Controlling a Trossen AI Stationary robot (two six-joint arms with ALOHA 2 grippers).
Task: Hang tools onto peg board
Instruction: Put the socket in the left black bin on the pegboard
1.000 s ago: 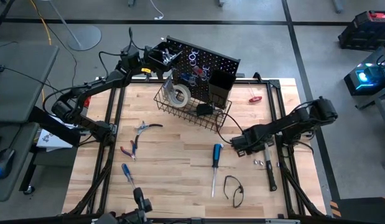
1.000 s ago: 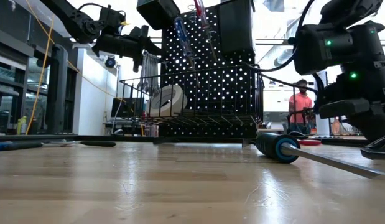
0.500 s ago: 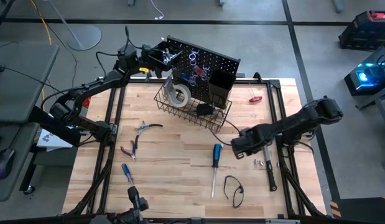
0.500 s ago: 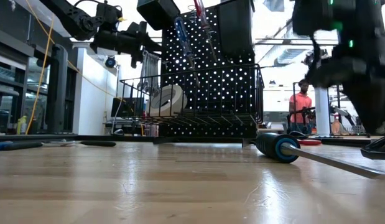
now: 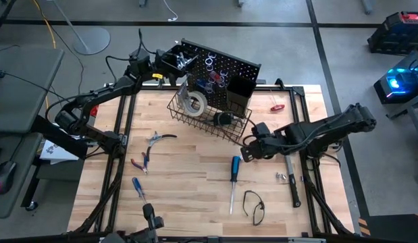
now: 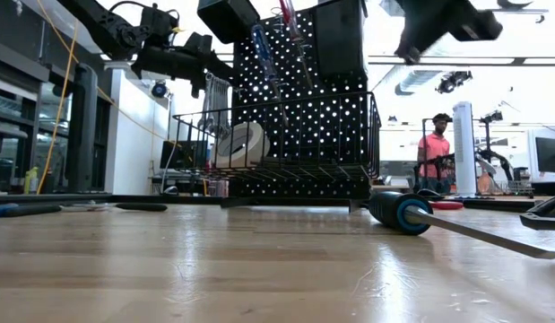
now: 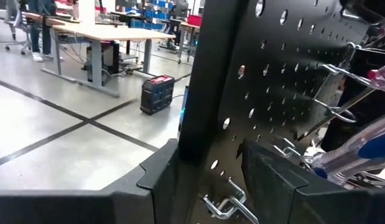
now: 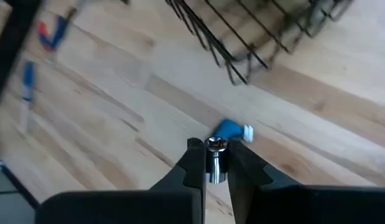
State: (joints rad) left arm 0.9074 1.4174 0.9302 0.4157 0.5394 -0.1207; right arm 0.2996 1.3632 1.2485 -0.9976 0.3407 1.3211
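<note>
On the pale wooden desk (image 5: pixel 195 182) loose tools wait. Our right gripper (image 8: pixel 215 163), fingers clenched on a small silver piece (image 8: pixel 216 146), should approach the peg board (image 5: pixel 225 67) slowly; left gripper (image 5: pixel 169 62) clamps its edge.

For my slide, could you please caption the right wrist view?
Right gripper fingers pinch a small silver socket above the wooden table.

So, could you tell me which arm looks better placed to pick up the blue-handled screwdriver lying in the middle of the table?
Probably the right. The right gripper hovers just beside the blue-handled screwdriver, shut on a small silver piece. The left gripper is far off, clamped on the peg board's edge.
</note>
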